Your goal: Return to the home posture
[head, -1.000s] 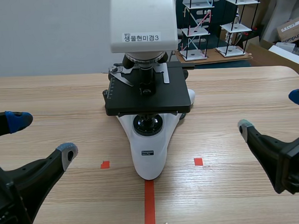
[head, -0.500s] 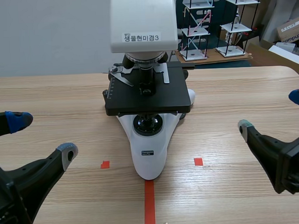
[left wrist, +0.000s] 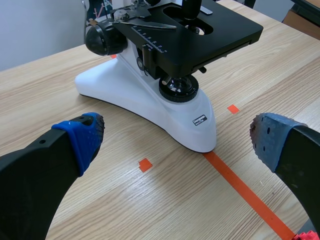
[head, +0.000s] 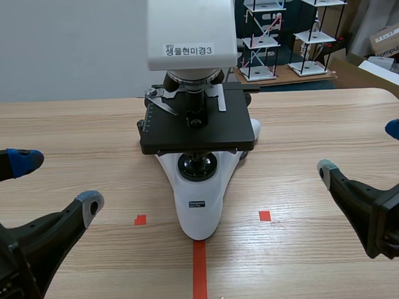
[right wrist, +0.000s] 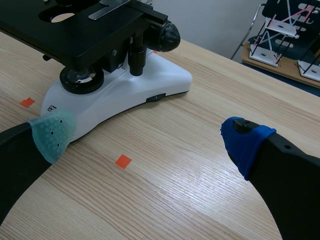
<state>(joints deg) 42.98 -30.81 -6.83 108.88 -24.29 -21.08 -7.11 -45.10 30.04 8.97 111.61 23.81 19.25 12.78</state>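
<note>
White-bodied with a black stage, the microscope point(head: 198, 156) stands on the wooden surface point(head: 66, 129), right between the two claws. Now the left claw point(head: 57, 181): it hangs low over the surface, fingers spread wide, a blue pad point(left wrist: 82, 137) on one tip and a grey-blue one on the other, nothing between them. From its wrist view the microscope's rounded white foot sits just ahead of the gap, clear of both pads. Over to the right claw point(head: 362, 148): released as well, fingers wide apart, a pale green dotted pad on one and a blue pad on the other, gripping nothing. The microscope's base lies ahead of it, toward the green-padded finger, close by but apart. An orange-red tape line point(head: 200, 275) runs from the microscope's foot back toward the robot, with a small tape square point(head: 140, 219) near each claw's inner finger. Beyond the surface, well ahead of both claws, wire racks point(head: 264, 34) stand.
</note>
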